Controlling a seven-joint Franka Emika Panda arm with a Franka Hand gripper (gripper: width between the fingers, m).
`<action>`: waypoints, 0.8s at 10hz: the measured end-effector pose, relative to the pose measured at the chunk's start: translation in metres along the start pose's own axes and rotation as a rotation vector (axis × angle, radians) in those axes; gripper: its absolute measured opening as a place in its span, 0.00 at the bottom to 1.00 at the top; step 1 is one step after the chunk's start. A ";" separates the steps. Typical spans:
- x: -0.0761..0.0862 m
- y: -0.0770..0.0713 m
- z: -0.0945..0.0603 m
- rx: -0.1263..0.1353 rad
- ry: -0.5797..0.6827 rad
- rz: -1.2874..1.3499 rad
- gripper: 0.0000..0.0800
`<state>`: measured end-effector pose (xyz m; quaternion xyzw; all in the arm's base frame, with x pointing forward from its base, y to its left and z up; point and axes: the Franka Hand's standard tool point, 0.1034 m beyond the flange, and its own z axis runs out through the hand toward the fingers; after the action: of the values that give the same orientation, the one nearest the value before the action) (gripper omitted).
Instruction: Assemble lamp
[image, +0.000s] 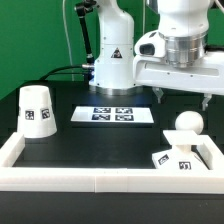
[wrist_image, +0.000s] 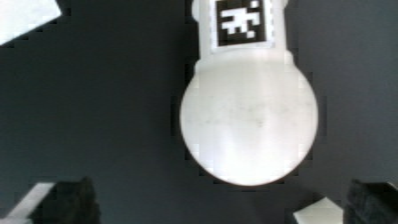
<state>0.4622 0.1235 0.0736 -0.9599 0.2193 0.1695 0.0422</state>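
The white bulb (image: 186, 122) shows its ball top at the exterior view's right, just behind the low tagged base (image: 172, 157) in the front right corner. The cone shade (image: 36, 108) stands upright at the left. My gripper (image: 184, 100) hangs open just above the bulb and holds nothing. In the wrist view the bulb (wrist_image: 249, 118) fills the middle, with a tag on its stem. Both dark fingertips (wrist_image: 61, 202) stand wide apart at the frame's edge, and the gripper (wrist_image: 214, 208) is not touching the bulb.
The marker board (image: 122, 115) lies flat at the middle back. A white raised rail (image: 100, 181) runs along the front and both sides of the black table. The robot's pedestal (image: 112, 55) and cables stand behind the marker board.
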 end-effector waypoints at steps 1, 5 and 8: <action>0.004 -0.005 -0.004 0.010 -0.030 -0.017 0.87; 0.008 0.004 0.001 0.008 -0.267 -0.037 0.87; 0.000 0.006 0.017 -0.025 -0.375 -0.042 0.87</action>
<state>0.4543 0.1209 0.0582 -0.9164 0.1853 0.3471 0.0740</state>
